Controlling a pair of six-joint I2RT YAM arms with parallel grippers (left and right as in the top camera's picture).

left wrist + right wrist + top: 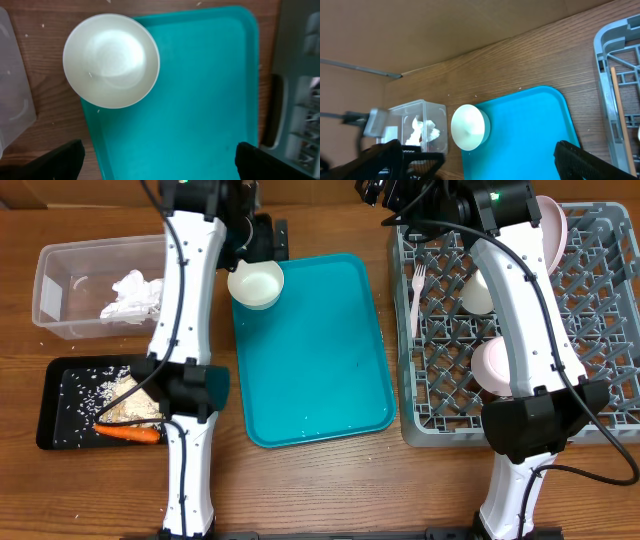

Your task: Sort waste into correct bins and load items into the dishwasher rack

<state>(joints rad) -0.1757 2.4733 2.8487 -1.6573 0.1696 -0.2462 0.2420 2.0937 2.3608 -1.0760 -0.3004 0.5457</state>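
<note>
We note that the left pincer (pixel 160 162) and right pincer (pixel 482 160) both have their jaws apart and are empty. The white bowl (pixel 256 284) sits on the far left corner of the teal tray (pixel 310 370), apparently overhanging its rim. The fork (pixel 417 295) lies in the rack (pixel 605 330), right of the tray.

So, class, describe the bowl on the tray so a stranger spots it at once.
Find the big teal tray in the middle. On its far left corner sits a white bowl, upright. It is the only dish outside the grey rack.
</note>
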